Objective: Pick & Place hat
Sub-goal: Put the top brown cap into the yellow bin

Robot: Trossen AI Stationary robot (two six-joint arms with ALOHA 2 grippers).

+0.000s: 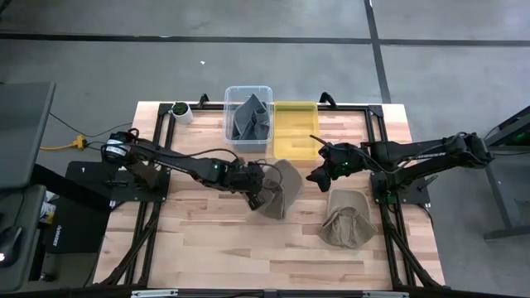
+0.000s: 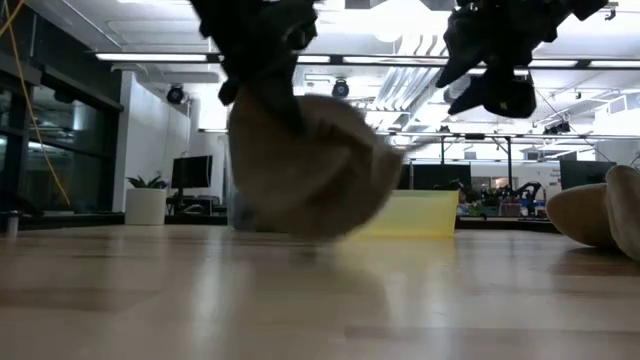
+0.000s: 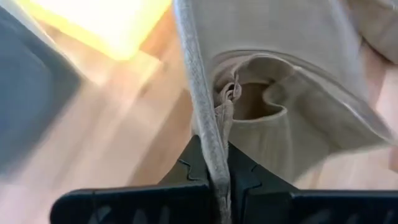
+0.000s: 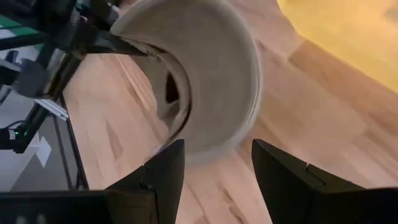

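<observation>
Hat: matt beige woven cloth, stitched brim edge. Table: pale wood planks, smooth satin finish. Bins: clear plastic; translucent yellow plastic, both glossy

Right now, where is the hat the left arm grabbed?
In the high view the hat hangs mid-table from the shut left gripper, just below the yellow bin.

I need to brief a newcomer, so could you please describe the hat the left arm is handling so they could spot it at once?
Start at the yellow bin at the table's far edge. Just in front of it, the left gripper is shut on the brim of a tan hat. Unlike the other tan hat, lying untouched, this one is pinched.
</observation>
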